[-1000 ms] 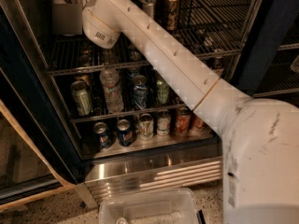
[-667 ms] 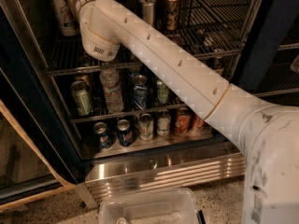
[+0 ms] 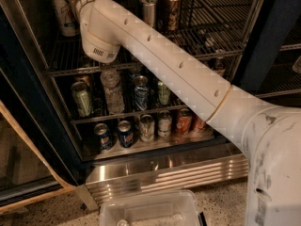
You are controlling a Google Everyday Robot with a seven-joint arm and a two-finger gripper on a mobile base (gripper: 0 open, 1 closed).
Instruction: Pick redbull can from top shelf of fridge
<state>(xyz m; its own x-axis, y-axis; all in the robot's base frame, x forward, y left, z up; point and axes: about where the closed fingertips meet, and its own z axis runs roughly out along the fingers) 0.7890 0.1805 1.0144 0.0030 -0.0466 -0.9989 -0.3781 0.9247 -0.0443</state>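
Note:
The redbull can (image 3: 149,11), slim and silver, stands on the top shelf (image 3: 216,36) of the fridge (image 3: 169,173), next to a gold-brown can (image 3: 172,8). A wider white can (image 3: 63,14) stands at the shelf's left end. My white arm (image 3: 155,55) reaches from the lower right up into the fridge, its bend (image 3: 98,29) in front of the top shelf's left part. The arm's far end is in view at the upper left, by the white can. The gripper itself is partly in view beside the white can, to the left of the redbull can.
The lower racks hold a clear water bottle (image 3: 112,91), a green can (image 3: 82,98) and several other cans. The dark door frame (image 3: 275,27) stands at the right. A clear plastic bin (image 3: 150,211) sits on the floor in front.
The arm's bend has shifted slightly left along the top shelf. The white can at the left end, covered before, now shows.

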